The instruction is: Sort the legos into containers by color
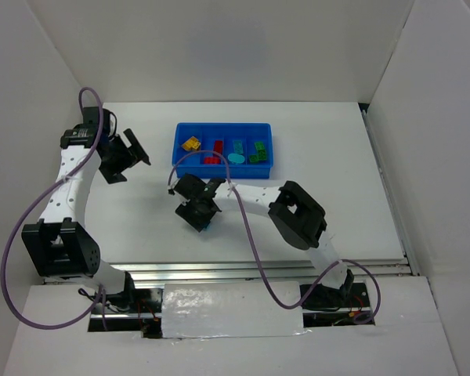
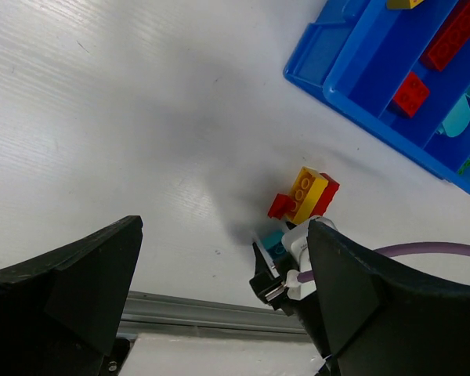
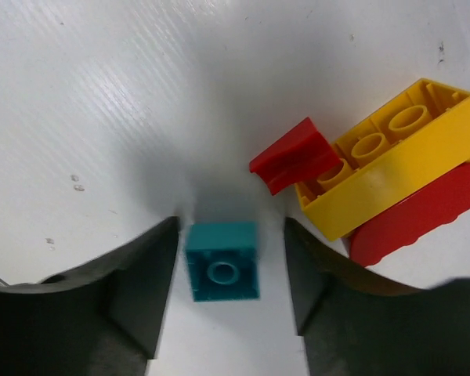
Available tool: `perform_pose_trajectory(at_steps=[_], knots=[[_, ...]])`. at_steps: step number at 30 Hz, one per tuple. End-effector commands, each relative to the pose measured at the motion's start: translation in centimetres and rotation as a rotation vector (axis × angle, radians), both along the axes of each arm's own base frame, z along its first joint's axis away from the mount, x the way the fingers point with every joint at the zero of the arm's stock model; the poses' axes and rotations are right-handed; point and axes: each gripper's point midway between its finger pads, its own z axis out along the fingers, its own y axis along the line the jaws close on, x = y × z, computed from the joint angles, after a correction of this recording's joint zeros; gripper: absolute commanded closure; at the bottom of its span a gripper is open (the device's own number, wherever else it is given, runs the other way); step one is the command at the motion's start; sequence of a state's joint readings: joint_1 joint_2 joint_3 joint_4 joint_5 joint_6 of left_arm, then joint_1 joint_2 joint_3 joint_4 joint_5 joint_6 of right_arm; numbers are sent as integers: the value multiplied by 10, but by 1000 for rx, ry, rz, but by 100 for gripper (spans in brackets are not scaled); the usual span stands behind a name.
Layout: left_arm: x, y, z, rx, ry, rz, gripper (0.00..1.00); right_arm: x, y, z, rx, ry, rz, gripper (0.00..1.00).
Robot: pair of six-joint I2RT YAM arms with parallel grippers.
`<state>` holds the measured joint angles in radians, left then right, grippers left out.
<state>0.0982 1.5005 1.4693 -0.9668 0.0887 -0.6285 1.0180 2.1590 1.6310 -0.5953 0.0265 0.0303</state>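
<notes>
A teal square brick [image 3: 222, 261] lies on the white table between the fingers of my right gripper [image 3: 231, 232], which is open around it, low over the table, with gaps on both sides. Just beyond it lie a small red piece [image 3: 294, 154], a yellow oblong brick [image 3: 392, 157] and a red brick [image 3: 419, 215], clustered together. In the top view my right gripper [image 1: 205, 219] is in front of the blue tray [image 1: 178, 133]. The tray holds yellow [image 1: 191, 144], red [image 1: 213, 153], teal [image 1: 236, 153] and green [image 1: 258, 151] bricks in separate compartments. My left gripper [image 1: 133, 160] is open and empty, left of the tray.
White walls enclose the table on three sides. A metal rail [image 2: 196, 313] runs along the near edge. The left wrist view shows the tray corner [image 2: 305, 70], the brick cluster [image 2: 309, 194] and my right gripper [image 2: 286, 262]. A purple cable [image 1: 251, 235] loops over the right arm.
</notes>
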Motion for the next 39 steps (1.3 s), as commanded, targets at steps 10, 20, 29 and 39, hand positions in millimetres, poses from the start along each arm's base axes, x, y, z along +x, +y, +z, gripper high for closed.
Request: perform_pose_trajectory(at_steps=[10, 20, 29, 39], knots=[[-1, 2, 18, 30, -63, -11, 0, -40, 12, 50, 111, 52, 40, 81], [7, 7, 22, 49, -82, 8, 0, 10, -3, 173, 367, -30, -225, 100], [11, -3, 19, 9, -106, -42, 1, 209, -86, 178, 276, -221, -749, 100], [-3, -16, 4, 8, -88, -80, 0, 268, -129, 133, 322, -187, -888, 100]])
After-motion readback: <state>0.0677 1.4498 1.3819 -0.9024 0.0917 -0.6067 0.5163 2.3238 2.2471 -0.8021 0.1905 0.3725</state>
